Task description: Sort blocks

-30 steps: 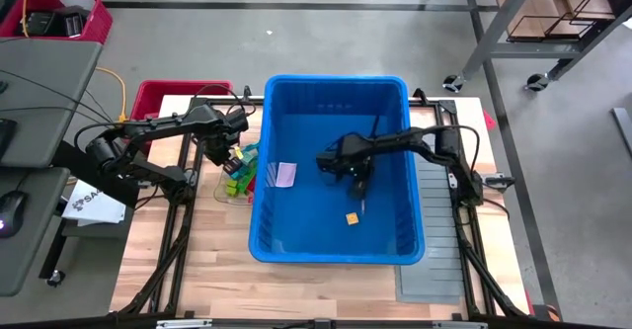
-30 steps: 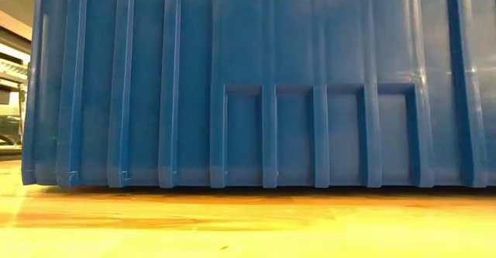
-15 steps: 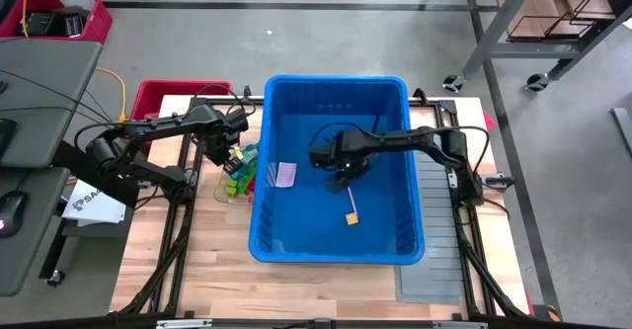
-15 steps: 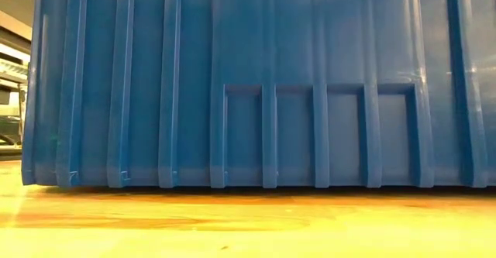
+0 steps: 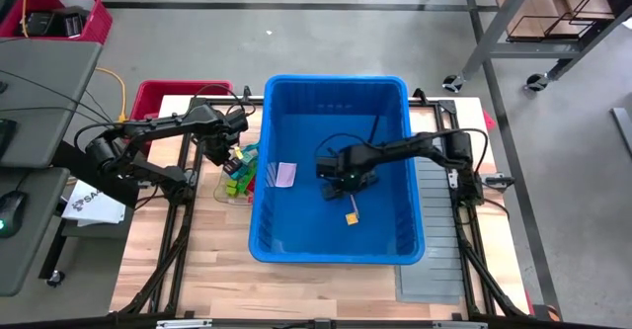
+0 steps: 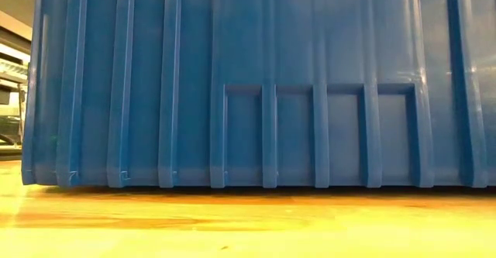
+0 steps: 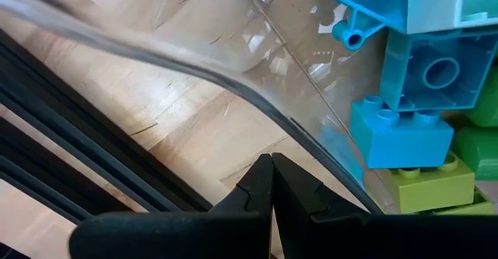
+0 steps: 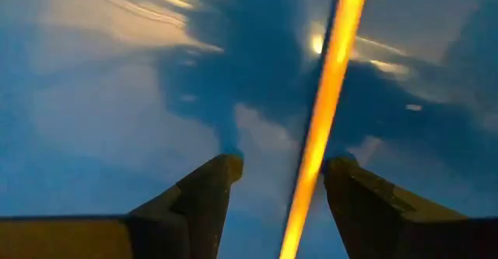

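A big blue bin sits in the middle of the wooden desk. From the low camera the bin's ribbed side fills almost the whole view, with the desk under it.

The right gripper is down inside the bin, near the middle of its floor. Its two dark fingers stand apart, not squeezed together. A thin yellow strip runs between them in the right wrist view, but I cannot tell if the fingers touch it. From above, a small yellow block lies on the bin floor just beside this gripper, with a thin line going up from it toward the gripper. A pale flat piece lies on the bin floor near the left wall.

The left gripper is outside the bin, just beside its left wall. Its fingers are clenched tight together with nothing between them. It hangs over the rim of a clear tray on the desk. In the tray lie sorted blocks: teal, blue and green ones, touching each other in a pile. A red bin stands behind the left arm.
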You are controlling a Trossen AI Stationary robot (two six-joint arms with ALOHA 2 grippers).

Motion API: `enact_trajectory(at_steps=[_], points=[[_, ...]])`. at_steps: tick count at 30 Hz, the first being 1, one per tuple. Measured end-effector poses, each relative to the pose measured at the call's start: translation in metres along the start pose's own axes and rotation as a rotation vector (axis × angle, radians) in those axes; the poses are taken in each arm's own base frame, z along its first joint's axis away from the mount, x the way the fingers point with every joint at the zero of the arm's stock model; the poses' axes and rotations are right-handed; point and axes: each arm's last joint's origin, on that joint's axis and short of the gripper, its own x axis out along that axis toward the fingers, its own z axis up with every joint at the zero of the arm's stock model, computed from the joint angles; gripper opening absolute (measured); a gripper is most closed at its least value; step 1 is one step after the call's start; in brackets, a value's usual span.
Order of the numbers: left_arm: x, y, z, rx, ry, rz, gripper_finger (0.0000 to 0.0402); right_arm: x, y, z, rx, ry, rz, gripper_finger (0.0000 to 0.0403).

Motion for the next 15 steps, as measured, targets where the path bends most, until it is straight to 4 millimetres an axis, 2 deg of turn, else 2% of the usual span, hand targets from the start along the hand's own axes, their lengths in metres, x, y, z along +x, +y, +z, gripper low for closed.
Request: enact_trajectory(at_steps=[6, 8, 11, 15], points=[[0.000, 0.000, 0.000, 0.000, -0.001, 0.000, 0.0000, 0.014, -0.009, -0.002, 0.032, -0.006, -0.004, 0.0198], [0.000, 0.000, 0.000, -0.008, -0.001, -0.001, 0.0000, 0.017, -0.012, -0.003, 0.040, 0.003, 0.005, 0.0186], [0.000, 0.000, 0.000, -0.026, 0.000, -0.001, 0.0000, 0.022, -0.016, -0.006, 0.056, -0.004, 0.010, 0.0137], [0.000, 0.000, 0.000, -0.027, 0.000, -0.001, 0.0000, 0.026, -0.014, -0.007, 0.041, -0.018, 0.051, 0.0038]])
